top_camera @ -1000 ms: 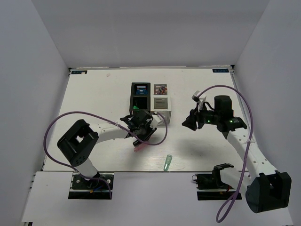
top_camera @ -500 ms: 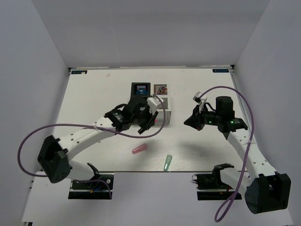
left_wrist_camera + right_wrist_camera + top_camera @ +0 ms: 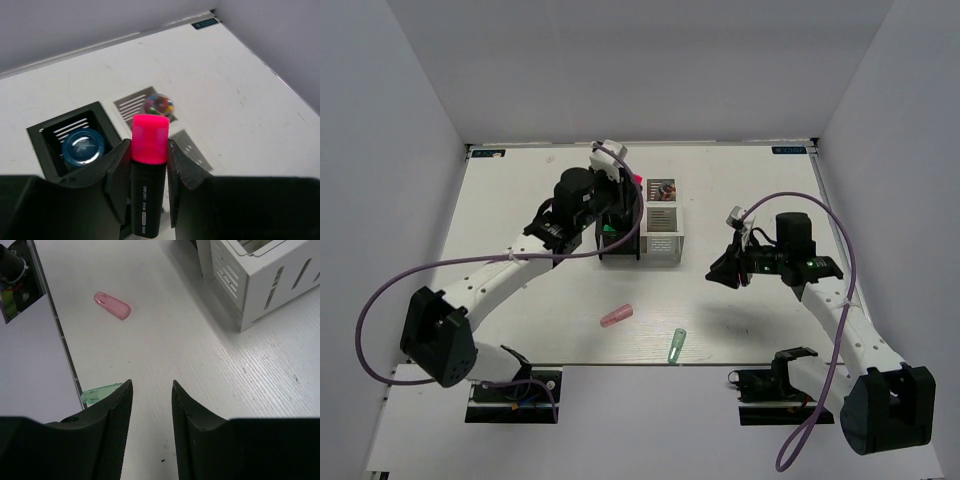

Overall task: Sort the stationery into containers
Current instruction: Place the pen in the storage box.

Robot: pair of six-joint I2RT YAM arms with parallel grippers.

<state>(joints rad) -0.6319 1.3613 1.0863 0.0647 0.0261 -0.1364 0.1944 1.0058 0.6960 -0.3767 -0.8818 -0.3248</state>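
The left fingers [image 3: 116, 175] are closed on the black barrel of a marker [image 3: 148, 200], gripping it just below its bright pink cap, which sticks out past the tips. The marker looks light, stiff and smooth-sided, so it could probably slip or pivot if the hold loosens; the grip across the barrel near the cap seems sound. Beyond the cap lie the containers [image 3: 40, 131]. The black bin at far left holds a blue tape roll [image 3: 82, 146], and the white bin to its right holds a small multicoloured bundle [image 3: 159, 105]. The top view puts the marker over the far part of this block [image 3: 665, 250], not yet let go. The right fingers [image 3: 110, 430] stand moderately apart with nothing between them, hovering over bare table [image 3: 200, 365] to the right of the bins. Ahead of them a pink translucent stick [image 3: 112, 305] lies flat, well apart from the bins, and a pale green piece [image 3: 100, 394] rests close to the near edge of the table. Both look small, light and rigid. The rounded stick may roll, so pinching it across its narrow width at mid-length seems safest.
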